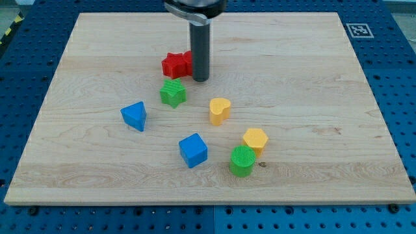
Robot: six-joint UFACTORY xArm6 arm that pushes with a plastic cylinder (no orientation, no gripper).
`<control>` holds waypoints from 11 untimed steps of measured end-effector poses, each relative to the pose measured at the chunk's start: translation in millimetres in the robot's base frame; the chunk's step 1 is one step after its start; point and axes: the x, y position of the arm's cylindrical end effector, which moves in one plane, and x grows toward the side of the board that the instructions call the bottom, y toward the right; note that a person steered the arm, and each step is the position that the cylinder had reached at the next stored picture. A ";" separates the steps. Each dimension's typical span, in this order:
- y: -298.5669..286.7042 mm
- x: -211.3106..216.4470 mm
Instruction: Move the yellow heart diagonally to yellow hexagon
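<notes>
Pale wood board (312, 97), eight blocks. No claw fitted, so no open or closed state; my tip (201, 79) touching red block (177, 64). Yellow heart (220, 110) mid-board, near yellow hexagon (255, 140). Risks: overshoot into hexagon; clipping green star (173, 92).

Eight small blocks sit on one wooden board (97, 175). Two are yellow: one yellow heart (220, 110) and one yellow hexagon (255, 140). Two are green: one green star (173, 93) and one green cylinder (242, 160). Two are blue: one blue cube (193, 150) and one blue triangle-like block (134, 116). Two are red: one red star-like block (175, 64) and one red rounded block, partly hidden. I have one rod, with one tip, my tip (201, 79)
</notes>
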 end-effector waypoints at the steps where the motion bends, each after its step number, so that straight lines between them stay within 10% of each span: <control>1: -2.9 11.2; 8: 8.7 88.7; 11: 110.4 76.5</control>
